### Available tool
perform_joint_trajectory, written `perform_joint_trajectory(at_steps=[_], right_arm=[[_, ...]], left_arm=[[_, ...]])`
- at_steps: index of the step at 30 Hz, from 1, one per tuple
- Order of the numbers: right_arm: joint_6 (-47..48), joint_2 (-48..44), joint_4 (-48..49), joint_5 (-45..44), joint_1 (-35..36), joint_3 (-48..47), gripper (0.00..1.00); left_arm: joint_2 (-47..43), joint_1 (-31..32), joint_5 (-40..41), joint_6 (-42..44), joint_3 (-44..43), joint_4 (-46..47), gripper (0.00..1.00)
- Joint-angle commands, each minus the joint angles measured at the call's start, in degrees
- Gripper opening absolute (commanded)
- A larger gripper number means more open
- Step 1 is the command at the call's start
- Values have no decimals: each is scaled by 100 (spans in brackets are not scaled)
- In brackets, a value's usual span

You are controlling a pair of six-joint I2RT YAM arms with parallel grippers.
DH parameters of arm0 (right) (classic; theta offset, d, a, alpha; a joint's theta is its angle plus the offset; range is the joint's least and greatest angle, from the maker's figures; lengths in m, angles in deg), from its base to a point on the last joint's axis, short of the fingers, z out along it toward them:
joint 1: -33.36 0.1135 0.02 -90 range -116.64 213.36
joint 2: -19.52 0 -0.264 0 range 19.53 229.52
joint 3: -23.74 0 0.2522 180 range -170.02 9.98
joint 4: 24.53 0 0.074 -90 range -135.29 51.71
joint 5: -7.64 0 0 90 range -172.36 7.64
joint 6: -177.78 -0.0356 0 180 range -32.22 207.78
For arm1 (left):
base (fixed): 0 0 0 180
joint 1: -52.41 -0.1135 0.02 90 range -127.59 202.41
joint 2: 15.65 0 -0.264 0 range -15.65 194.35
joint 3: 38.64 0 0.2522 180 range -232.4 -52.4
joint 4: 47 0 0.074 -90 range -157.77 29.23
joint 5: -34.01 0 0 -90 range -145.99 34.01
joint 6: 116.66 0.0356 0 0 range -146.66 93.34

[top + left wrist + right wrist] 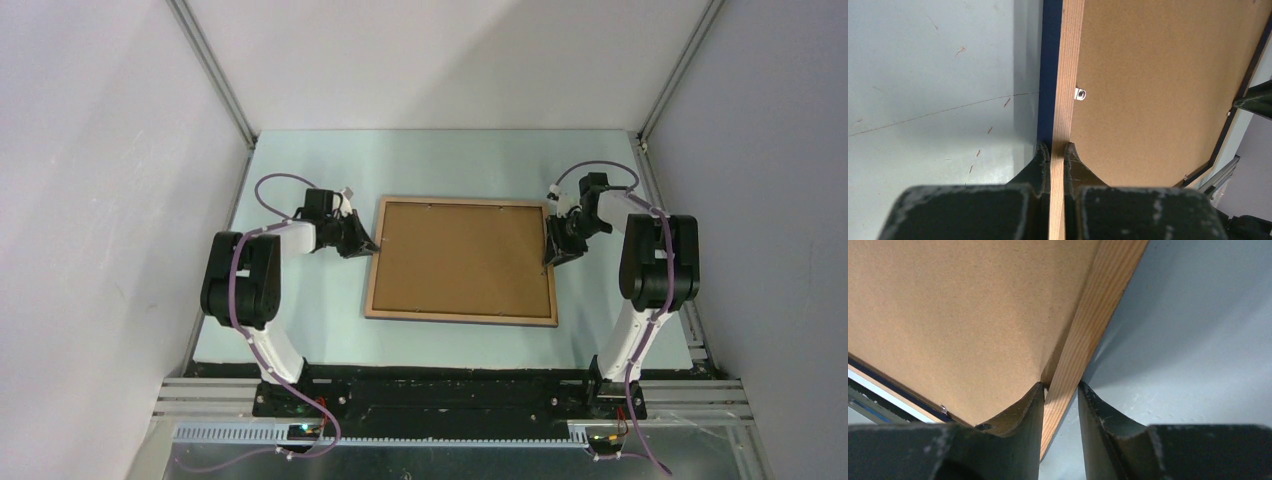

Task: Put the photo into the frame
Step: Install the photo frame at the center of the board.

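The frame [371, 275] lies back-up in the middle of the table, with its light wood border showing and a brown backing board [462, 258] inside it. My left gripper [368, 243] is shut on the left border [1068, 75], one finger on each side of the wood and the dark blue face just visible beside it. My right gripper [550, 255] straddles the right border [1098, 325], and its fingers are still closing on the wood. The left gripper [1057, 150] and right gripper [1060, 387] both meet the frame at its edge. The photo is not visible in any view.
A small metal tab [1080, 94] holds the backing board [1158, 90] at the left border. The pale green tabletop [300, 330] is scratched. Grey walls and aluminium posts [215, 75] enclose the table on three sides.
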Motion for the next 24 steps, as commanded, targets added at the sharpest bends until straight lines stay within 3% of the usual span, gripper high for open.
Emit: perform_joint_trajectory(at_steps=[1,12,24], right_arm=[[-88,205,61,114,56,-247,32],[-119,647,-95,157,40,-1003,23],[-199,1039,-257,241,38,-1748,25]], left_arm=[[368,18,-170,-205,98,-425,0],[598,125,-743,-243,-244,-389,0],[1023,182,-729,113,-998,-710,0]])
